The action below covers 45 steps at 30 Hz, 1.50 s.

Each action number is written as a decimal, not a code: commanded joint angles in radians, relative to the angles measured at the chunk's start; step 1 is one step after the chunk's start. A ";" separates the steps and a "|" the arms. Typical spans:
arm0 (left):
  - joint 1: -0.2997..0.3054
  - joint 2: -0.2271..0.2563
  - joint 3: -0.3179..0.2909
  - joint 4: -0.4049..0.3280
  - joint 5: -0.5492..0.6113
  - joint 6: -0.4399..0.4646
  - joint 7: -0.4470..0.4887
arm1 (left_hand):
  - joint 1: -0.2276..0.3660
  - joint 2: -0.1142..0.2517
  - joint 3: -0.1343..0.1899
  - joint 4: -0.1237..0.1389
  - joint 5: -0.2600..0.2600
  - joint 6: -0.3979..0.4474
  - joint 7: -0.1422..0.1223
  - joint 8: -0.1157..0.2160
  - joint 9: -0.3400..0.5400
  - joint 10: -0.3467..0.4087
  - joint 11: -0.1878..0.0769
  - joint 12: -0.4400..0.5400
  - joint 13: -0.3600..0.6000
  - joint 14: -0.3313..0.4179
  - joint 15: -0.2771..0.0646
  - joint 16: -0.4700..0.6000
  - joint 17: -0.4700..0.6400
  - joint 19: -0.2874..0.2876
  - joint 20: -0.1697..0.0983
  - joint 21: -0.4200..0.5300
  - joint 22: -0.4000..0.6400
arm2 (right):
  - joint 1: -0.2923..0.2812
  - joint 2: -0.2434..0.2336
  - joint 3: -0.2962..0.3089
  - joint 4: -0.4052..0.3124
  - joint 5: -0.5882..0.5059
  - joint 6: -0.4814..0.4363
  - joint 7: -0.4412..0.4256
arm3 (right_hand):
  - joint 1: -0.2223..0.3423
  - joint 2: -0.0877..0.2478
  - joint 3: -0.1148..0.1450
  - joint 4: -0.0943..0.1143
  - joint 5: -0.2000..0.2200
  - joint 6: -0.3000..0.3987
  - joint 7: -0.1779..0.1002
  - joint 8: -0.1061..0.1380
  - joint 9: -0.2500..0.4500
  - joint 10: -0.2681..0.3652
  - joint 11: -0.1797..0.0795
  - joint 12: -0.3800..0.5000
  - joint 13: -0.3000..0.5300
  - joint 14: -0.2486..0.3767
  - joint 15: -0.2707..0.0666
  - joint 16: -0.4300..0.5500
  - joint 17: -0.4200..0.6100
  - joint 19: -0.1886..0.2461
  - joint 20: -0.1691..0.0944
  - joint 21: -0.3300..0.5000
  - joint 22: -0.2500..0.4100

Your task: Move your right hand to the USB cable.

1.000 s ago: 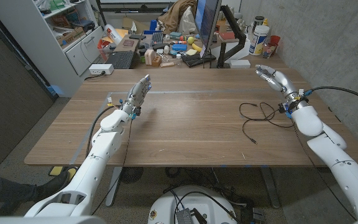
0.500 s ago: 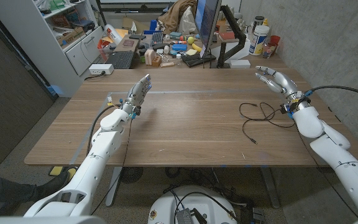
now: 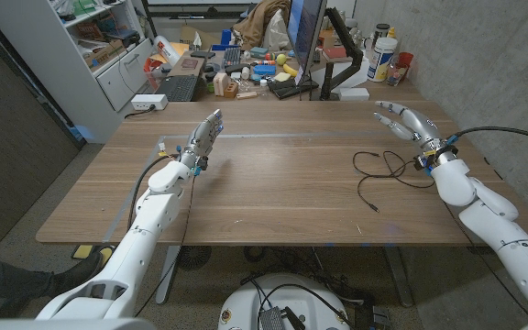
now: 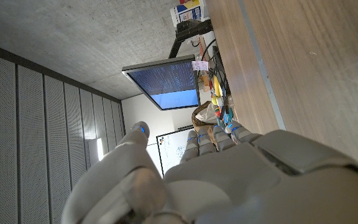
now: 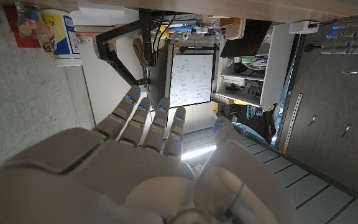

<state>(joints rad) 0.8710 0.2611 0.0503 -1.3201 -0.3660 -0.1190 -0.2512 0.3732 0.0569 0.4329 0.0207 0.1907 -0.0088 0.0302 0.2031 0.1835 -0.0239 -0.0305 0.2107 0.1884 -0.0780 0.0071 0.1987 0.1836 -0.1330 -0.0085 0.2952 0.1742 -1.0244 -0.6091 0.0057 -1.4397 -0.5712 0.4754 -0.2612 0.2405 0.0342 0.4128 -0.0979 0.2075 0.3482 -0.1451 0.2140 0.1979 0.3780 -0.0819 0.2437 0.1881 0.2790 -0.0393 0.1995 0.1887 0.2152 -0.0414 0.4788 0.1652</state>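
We see even, bright indoor light over the brown wooden table [image 3: 282, 183], with faint soft shadows under the arms and no harsh glare. The lit blue monitor screen [image 4: 164, 83] glows beyond the left white robot hand [image 4: 229, 180], which looms soft and unsharp close to the lens. The right white robot hand [image 5: 142, 168] likewise blurs, and straight lines bow at the picture edges.

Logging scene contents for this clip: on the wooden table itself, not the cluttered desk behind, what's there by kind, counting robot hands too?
Robot hands: 2, the left hand and the right hand, both holding nothing.
Cables: 1, the thin black USB cable lying looped beside the right wrist.
Power strips: 1, the white one at the table's back left corner.
Total: 4
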 commanded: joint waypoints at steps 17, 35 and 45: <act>0.015 0.000 -0.002 -0.013 -0.005 0.003 0.004 | 0.010 0.005 0.003 -0.007 -0.003 0.006 0.007 -0.002 0.004 0.000 -0.005 -0.002 0.003 0.002 0.001 -0.006 0.004 0.000 0.004 -0.013 0.005 | -0.034 -0.070 -0.061 -0.038 -0.138 -0.094 -0.073 | 0.005 -0.001 -0.002 -0.003 0.008 0.000 -0.015 -0.005 0.001 -0.006 -0.011 -0.004 0.005 -0.019 -0.085 -0.007 0.002 -0.017 -0.080 -0.025 0.006; 0.026 0.012 -0.005 -0.028 -0.007 0.004 -0.002 | 0.010 0.006 0.002 -0.007 -0.003 0.008 0.007 -0.003 0.004 0.001 -0.003 -0.002 0.003 0.001 0.002 -0.007 0.004 0.000 0.009 -0.019 0.005 | -0.053 -0.087 -0.083 -0.053 -0.141 -0.139 -0.062 | 0.002 -0.005 -0.003 -0.004 0.012 -0.007 -0.022 -0.009 0.000 -0.019 -0.025 -0.011 0.004 -0.016 -0.086 -0.005 0.002 -0.017 -0.080 -0.037 0.007; 0.028 0.017 -0.006 -0.035 -0.010 0.006 -0.006 | 0.010 0.006 0.002 -0.007 -0.003 0.009 0.003 -0.003 0.004 0.000 -0.004 -0.003 0.003 0.001 0.002 -0.007 0.004 0.000 0.010 -0.023 0.006 | -0.064 -0.092 -0.091 -0.062 -0.155 -0.175 -0.063 | 0.003 -0.003 -0.002 -0.004 0.014 -0.002 -0.026 -0.008 0.000 -0.019 -0.029 -0.012 0.004 -0.017 -0.084 -0.005 0.003 -0.020 -0.078 -0.045 0.007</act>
<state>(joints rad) 0.8958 0.2722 0.0454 -1.3474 -0.3733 -0.1147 -0.2524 0.3771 0.0608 0.4329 0.0207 0.1907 -0.0035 0.0357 0.2039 0.1835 -0.0239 -0.0305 0.2109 0.1884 -0.0780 0.0071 0.1911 0.1836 -0.1290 -0.0047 0.2767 0.1742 -1.0768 -0.6937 -0.0748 -1.4940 -0.7133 0.3345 -0.3266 0.2405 0.0343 0.4086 -0.1020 0.2113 0.3392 -0.1645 0.2059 0.1953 0.3567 -0.1033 0.2321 0.1881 0.2606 -0.0395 0.1962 0.1885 0.1990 -0.0357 0.4392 0.1701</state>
